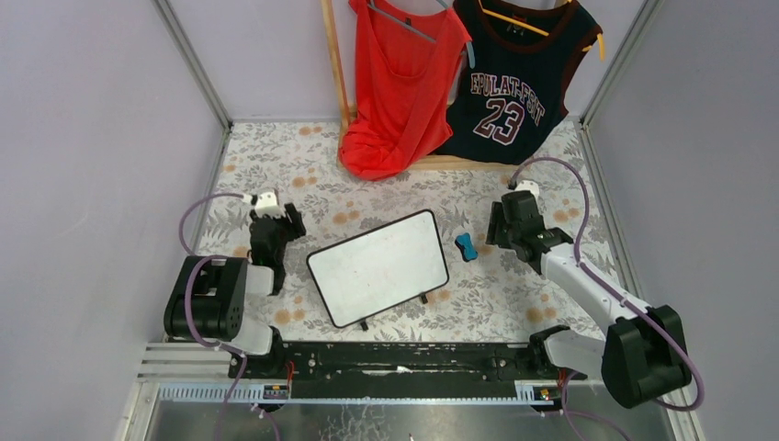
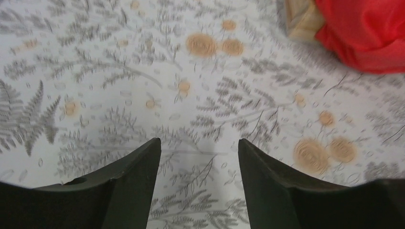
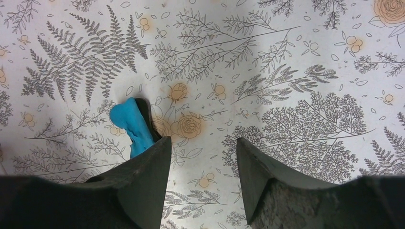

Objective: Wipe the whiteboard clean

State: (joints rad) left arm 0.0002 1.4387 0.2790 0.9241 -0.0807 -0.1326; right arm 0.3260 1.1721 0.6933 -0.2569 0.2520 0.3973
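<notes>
The whiteboard (image 1: 378,266) lies flat and tilted in the middle of the table, its white face without marks, small black feet on its near edge. A small blue eraser block (image 1: 467,246) lies just right of the board; it also shows in the right wrist view (image 3: 131,126), left of my fingers. My right gripper (image 1: 501,228) is open and empty, right of the eraser; the right wrist view shows it (image 3: 200,143) over bare cloth. My left gripper (image 1: 276,225) is open and empty, left of the board, and appears over cloth in its own view (image 2: 199,145).
A floral tablecloth (image 1: 367,184) covers the table. A red top (image 1: 400,83) and a dark "23" jersey (image 1: 514,83) hang on a wooden rack at the back; the red cloth shows in the left wrist view (image 2: 367,31). Grey walls close both sides.
</notes>
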